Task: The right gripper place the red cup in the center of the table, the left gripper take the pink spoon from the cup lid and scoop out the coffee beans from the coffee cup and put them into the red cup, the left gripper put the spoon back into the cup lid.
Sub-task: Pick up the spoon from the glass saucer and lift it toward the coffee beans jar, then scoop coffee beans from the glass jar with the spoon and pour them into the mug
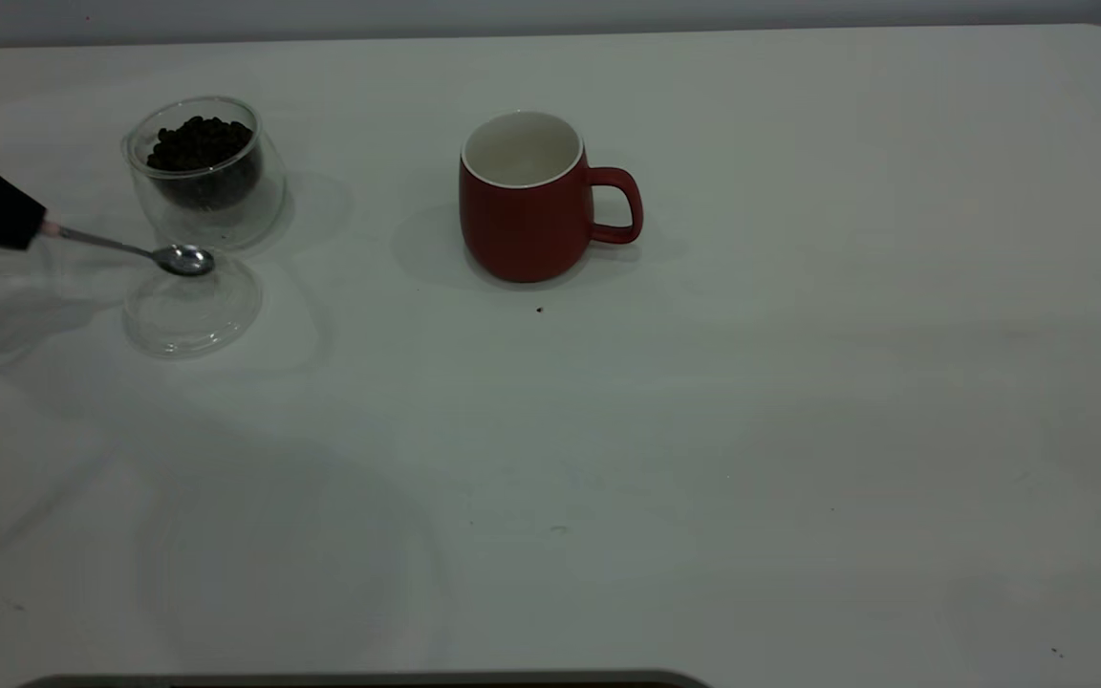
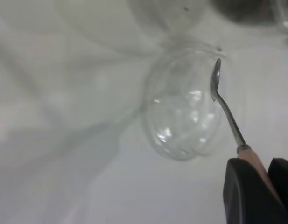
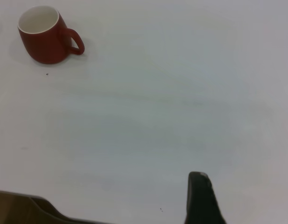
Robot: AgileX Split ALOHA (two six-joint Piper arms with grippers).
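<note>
We find the left gripper (image 1: 34, 227) at the left edge of the exterior view, closed on the pink spoon (image 1: 144, 250) by its handle. In the left wrist view the pale handle sits clamped between the two black fingers (image 2: 244, 193), with the metal neck and bowl reaching out over the cup lid (image 2: 183, 109). The spoon's bowl (image 1: 183, 259) lies at the lid's far rim, on the side nearest the coffee cup (image 1: 206, 172); we cannot tell whether it touches the lid (image 1: 191, 311). The coffee cup stands just behind the lid, holding the coffee beans (image 1: 197, 143). The red cup (image 1: 527, 201) stands upright near the middle of the table (image 1: 799, 382), well apart from the glassware, handle toward the right, white inside empty. Of the right gripper (image 3: 202, 198) we see one dark finger only, high over bare table; its opening we cannot tell.
</note>
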